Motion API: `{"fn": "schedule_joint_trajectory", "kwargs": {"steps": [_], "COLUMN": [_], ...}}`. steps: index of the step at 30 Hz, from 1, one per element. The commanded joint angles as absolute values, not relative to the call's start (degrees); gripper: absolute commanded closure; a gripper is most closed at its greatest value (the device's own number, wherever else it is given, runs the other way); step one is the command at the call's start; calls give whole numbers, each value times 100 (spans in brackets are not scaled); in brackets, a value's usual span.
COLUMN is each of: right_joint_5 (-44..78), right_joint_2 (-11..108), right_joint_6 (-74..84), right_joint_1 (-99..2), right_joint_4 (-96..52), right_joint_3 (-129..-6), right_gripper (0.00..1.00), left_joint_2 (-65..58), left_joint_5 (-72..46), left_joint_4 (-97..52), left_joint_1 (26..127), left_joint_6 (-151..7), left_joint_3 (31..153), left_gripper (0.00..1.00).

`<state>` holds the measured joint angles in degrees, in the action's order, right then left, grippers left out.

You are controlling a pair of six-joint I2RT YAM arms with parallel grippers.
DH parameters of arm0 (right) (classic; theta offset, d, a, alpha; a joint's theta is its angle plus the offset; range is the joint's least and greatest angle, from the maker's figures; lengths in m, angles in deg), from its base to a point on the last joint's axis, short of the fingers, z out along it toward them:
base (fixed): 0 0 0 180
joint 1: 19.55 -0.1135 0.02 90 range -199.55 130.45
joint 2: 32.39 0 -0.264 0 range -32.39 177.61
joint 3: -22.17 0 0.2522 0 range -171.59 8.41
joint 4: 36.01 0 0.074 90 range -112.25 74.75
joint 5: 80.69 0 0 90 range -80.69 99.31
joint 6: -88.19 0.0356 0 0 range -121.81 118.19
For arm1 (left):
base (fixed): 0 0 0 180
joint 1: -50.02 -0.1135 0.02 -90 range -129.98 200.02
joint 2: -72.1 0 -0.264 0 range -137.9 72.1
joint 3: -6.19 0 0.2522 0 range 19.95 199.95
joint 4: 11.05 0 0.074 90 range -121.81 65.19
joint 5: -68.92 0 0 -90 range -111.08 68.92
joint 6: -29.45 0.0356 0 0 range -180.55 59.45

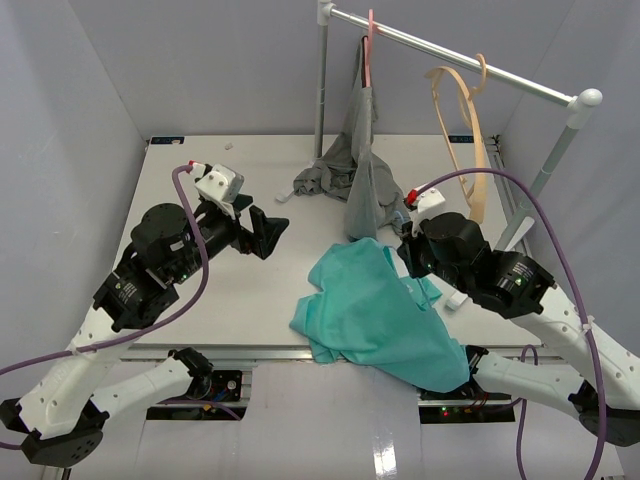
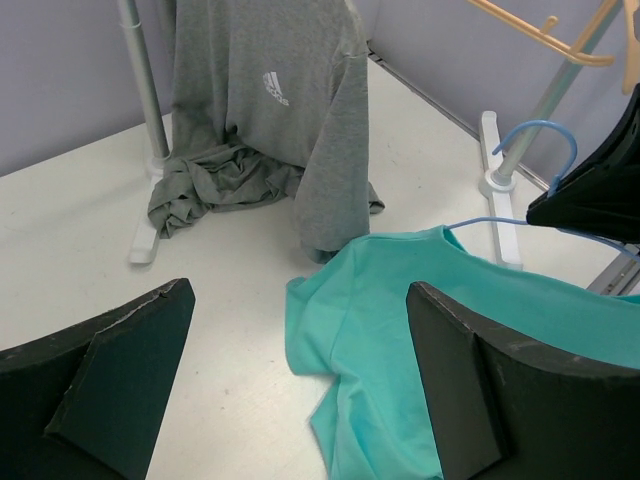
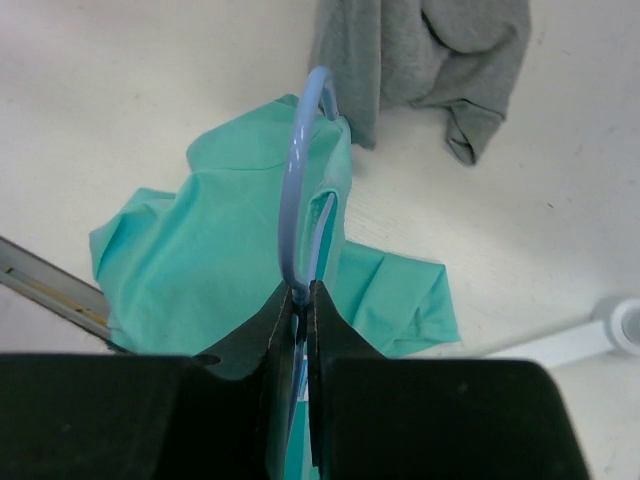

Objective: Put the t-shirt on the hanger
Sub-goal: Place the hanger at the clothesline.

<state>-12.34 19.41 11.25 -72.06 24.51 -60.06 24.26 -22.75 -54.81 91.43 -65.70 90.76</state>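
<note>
The teal t-shirt (image 1: 380, 310) lies crumpled on the table's front right, one end draping over the front edge; it also shows as the t-shirt (image 2: 400, 310) and the t-shirt (image 3: 210, 250). My right gripper (image 3: 302, 290) is shut on the thin light-blue hanger (image 3: 298, 170) at the base of its hook, just above the shirt. In the left wrist view the hanger (image 2: 540, 140) shows its hook, and one wire arm meets the shirt's top edge. My left gripper (image 1: 270, 232) stands open and empty, left of the shirt; the left gripper (image 2: 300, 300) frames bare table and the shirt's edge.
A grey garment (image 1: 360, 170) hangs from a pink hanger (image 1: 370, 45) on the rail (image 1: 450, 55), its lower part heaped on the table behind the shirt. A tan wooden hanger (image 1: 465, 110) hangs further right. Rack posts (image 1: 322, 90) and a foot (image 2: 495, 180) stand behind.
</note>
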Motion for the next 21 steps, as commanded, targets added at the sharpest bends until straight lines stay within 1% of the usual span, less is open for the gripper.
{"fn": "schedule_joint_trajectory", "kwargs": {"steps": [1, 3, 6, 13, 17, 19, 21], "right_joint_5": [-2304, -2662, -3091, -4004, -4373, -4479, -4449], "right_joint_2": [1888, 2037, 2493, 3160, 3403, 3518, 3633], "right_joint_6": [1505, 1449, 1391, 1853, 2125, 2162, 1797], "right_joint_1": [-7201, -7195, -7202, -7194, -7194, -7194, -7194], "right_joint_4": [2755, 2766, 2974, 4434, 4851, 4982, 4610], "right_joint_3": [-6371, -6544, -7221, -8323, -8553, -8773, -8836], "right_gripper": [92, 92, 92, 92, 92, 92, 92], "left_joint_2": [2499, 2527, 2553, 2682, 2660, 2598, 2578], "left_joint_5": [-2620, -2663, -2845, -2898, -2792, -2751, -2741], "left_joint_4": [-5392, -5355, -5294, -5303, -5309, -5328, -5320], "left_joint_1": [9151, 9151, 9151, 9142, 9142, 9142, 9145], "left_joint_6": [-6800, -6845, -7076, -7075, -7100, -7108, -7122], "left_joint_3": [9079, 9050, 8998, 8895, 8885, 8893, 8873], "left_gripper": [2, 2, 2, 2, 2, 2, 2]}}
